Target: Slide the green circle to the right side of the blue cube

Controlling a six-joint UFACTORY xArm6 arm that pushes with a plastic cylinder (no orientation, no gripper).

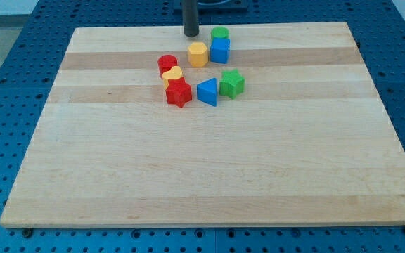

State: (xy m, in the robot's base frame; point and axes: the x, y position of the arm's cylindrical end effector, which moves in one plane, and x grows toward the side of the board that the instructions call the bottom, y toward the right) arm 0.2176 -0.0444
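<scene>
The green circle [220, 33] sits near the board's top edge, touching the top side of the blue cube [220, 50]. My tip [190, 34] rests on the board to the left of the green circle, a short gap apart, and above the yellow hexagon [198, 54], which lies against the blue cube's left side.
Below lie a red cylinder [167, 65], a small yellow block [173, 74], a red star [178, 93], a blue triangle [207, 92] and a green star [232, 83]. The wooden board [188, 176] lies on a blue perforated table [5, 105].
</scene>
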